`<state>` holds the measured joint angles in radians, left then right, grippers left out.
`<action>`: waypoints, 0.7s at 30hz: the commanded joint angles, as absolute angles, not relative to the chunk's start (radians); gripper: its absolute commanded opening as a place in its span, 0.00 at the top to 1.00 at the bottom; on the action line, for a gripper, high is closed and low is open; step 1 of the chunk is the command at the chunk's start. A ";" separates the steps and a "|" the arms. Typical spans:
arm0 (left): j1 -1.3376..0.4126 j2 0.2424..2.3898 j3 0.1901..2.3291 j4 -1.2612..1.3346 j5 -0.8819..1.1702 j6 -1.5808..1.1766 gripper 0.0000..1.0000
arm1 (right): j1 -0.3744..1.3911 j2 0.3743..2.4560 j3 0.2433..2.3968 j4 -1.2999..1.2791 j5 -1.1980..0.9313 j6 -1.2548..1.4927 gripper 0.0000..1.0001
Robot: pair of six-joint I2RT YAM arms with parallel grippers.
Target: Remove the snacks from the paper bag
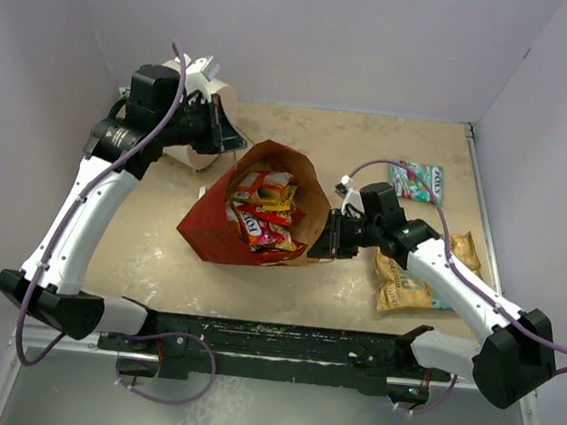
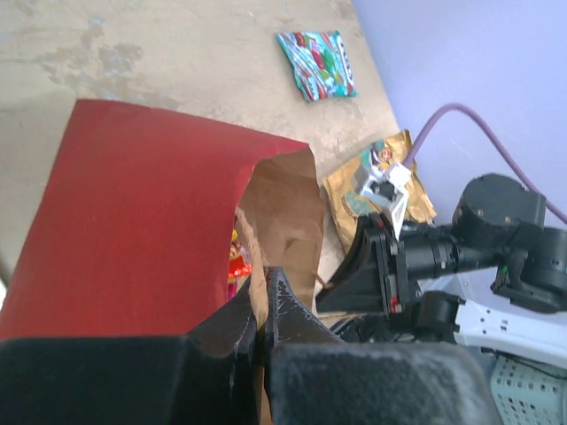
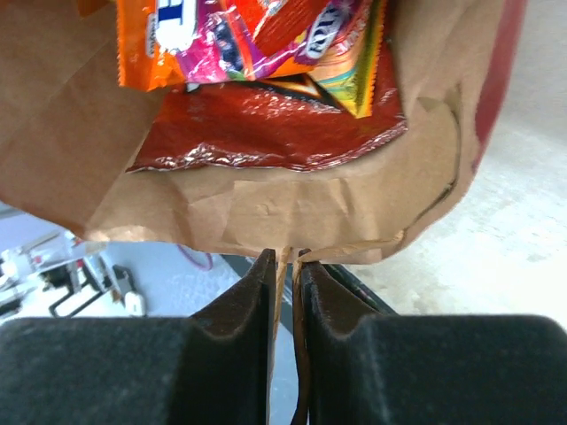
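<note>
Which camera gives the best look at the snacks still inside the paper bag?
Top external: it looks straight into the open mouth of the paper bag and shows the whole pile of snacks. Right wrist shows them close but cropped at the top edge. Left wrist catches only a sliver past the red wall.

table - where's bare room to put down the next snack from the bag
Bare table lies along the back wall, between the white drum and the teal packet. Another free patch sits near-left, between the bag and the left arm. The right side is crowded: tan packets and the right arm.
</note>
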<state>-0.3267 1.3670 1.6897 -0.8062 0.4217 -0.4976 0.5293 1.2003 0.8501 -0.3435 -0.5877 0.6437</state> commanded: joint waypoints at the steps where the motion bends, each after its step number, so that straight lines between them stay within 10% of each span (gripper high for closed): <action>1: -0.319 1.269 1.617 -0.710 0.486 -0.555 1.00 | 0.532 1.162 0.972 -0.497 -0.386 0.549 0.78; 11: -0.300 1.228 1.564 -0.724 0.402 -0.613 1.00 | 0.533 1.275 1.316 -0.775 -0.059 0.256 0.42; 21: -0.284 1.229 1.567 -0.719 0.422 -0.605 1.00 | 0.751 1.226 1.344 -0.471 -0.201 0.136 0.40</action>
